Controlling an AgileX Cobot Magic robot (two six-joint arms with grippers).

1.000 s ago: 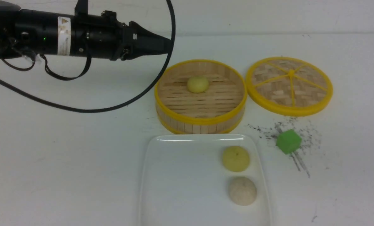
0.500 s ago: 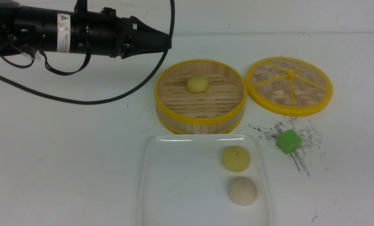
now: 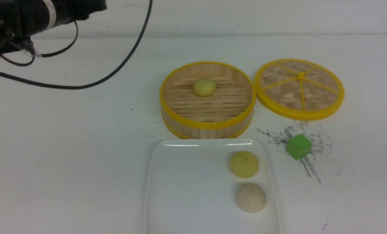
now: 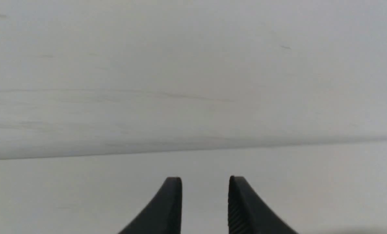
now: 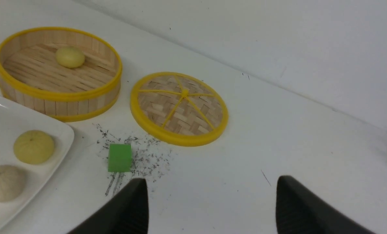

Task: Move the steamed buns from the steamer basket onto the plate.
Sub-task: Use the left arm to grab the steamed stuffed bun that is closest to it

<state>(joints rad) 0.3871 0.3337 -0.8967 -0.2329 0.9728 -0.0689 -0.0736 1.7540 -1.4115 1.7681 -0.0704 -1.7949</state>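
Note:
One pale yellow steamed bun (image 3: 204,87) lies at the back of the steamer basket (image 3: 208,125). A second yellow bun (image 3: 244,164) and an off-white bun (image 3: 251,197) sit on the right side of the white plate (image 3: 187,188), just in front of the basket. My left arm (image 3: 34,16) shows only at the far top left of the front view, well away from the basket. In its wrist view, my left gripper (image 4: 205,178) stands open and empty over bare table. My right gripper (image 5: 211,188) is wide open, empty, to the right of the plate (image 5: 5,120).
The woven lid (image 3: 299,88) with yellow spokes lies flat to the right of the basket. A green cube (image 3: 298,146) rests on dark scuff marks in front of the lid. A black cable (image 3: 83,85) loops over the table at back left.
My left arm has drawn back to the left and upward, away from the basket, and its gripper has left the front view. The buns, basket and plate have not moved.

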